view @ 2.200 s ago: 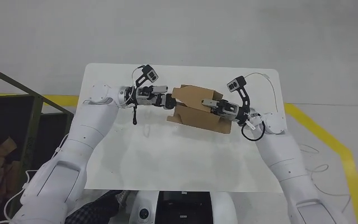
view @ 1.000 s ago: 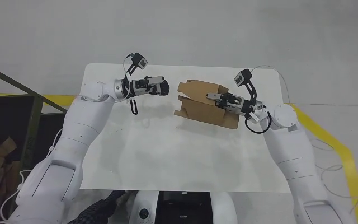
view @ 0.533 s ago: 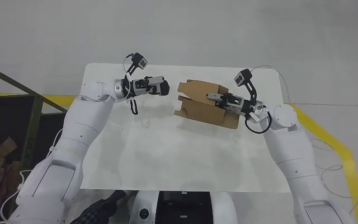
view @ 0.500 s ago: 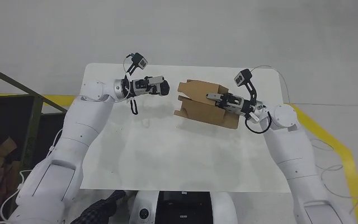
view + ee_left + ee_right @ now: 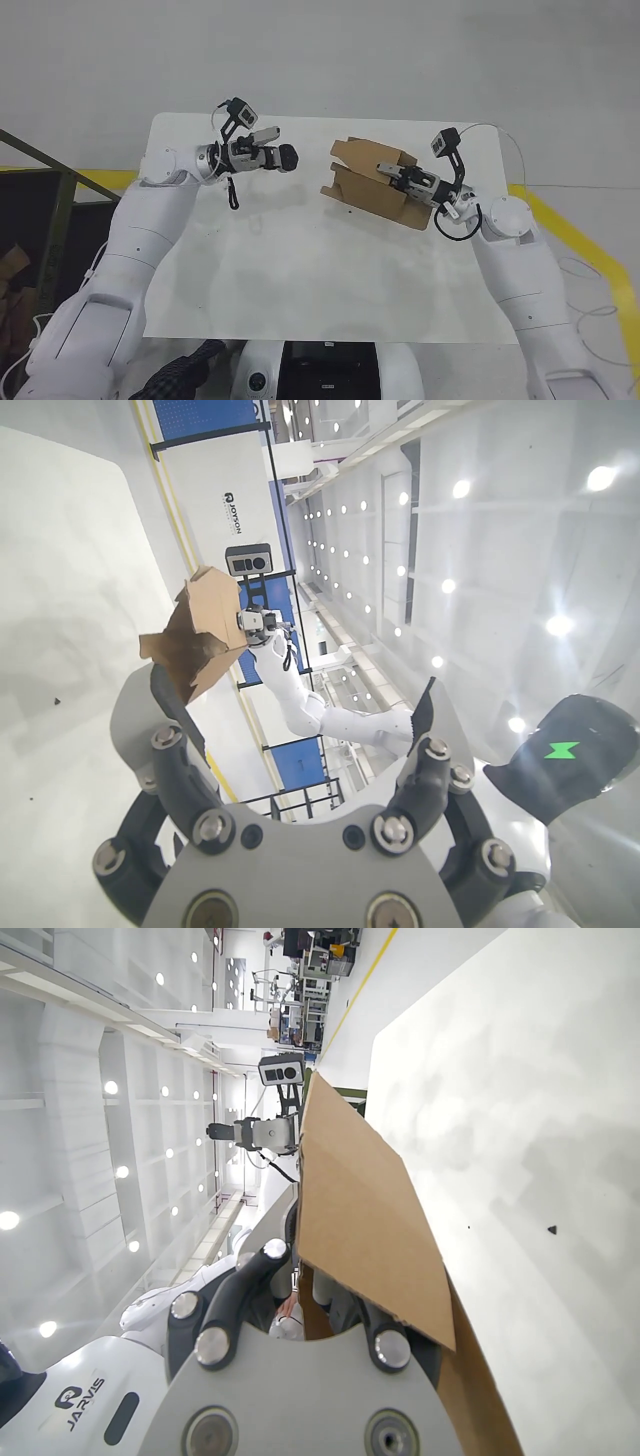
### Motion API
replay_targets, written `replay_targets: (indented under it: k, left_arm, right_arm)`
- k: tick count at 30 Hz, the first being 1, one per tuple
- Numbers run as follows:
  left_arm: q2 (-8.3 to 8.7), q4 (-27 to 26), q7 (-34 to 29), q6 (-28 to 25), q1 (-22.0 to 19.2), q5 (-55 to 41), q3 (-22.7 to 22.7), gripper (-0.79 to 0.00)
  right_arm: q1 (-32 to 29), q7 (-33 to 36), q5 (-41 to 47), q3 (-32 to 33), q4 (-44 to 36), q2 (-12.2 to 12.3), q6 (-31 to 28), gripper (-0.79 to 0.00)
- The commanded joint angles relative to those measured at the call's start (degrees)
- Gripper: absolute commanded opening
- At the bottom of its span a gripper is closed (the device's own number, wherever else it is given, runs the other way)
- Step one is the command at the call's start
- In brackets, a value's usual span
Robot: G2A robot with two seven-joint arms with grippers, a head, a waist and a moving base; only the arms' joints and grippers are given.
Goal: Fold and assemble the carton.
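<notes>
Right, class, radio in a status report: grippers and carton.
Left gripper open, apart from carton. Right gripper shut on a carton panel. Carton half-formed, flaps loose.

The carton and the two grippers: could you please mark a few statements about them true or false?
1. The right gripper grips the carton. True.
2. The left gripper is clamped on the carton. False: it is open, apart from the carton, and holds nothing.
3. The carton is closed at every end. False: the end facing the left gripper is open, with flaps sticking out.
4. The carton is over the white table. True.
</notes>
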Motion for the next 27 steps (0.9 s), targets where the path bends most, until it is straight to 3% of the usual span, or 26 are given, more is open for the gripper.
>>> replay_targets:
  k: [1,7,14,27]
  left_arm:
    - [0.21,-0.50,-2.31,4.24,0.76,-0.99,-0.17,0.000]
    - [0.38,-3.09,-5.97,9.41,2.21,-0.91,0.55,0.000]
    - [-0.92,-1.36,-10.57,14.29,-0.55,-3.17,4.23,0.000]
    - [-4.20,7.06,-10.67,11.70,-6.93,-3.16,14.12,0.000]
  right_arm:
    - [-0.07,-1.86,-0.14,0.07,-0.23,-0.04,-0.57,-0.785]
    - [0.67,-6.06,-0.45,-1.21,0.27,-0.47,-1.56,-0.785]
    - [2.55,-8.74,-0.86,-3.50,2.80,-1.12,-1.64,-0.785]
    - [4.15,-9.12,2.87,-5.75,4.45,-2.04,-0.88,-0.785]
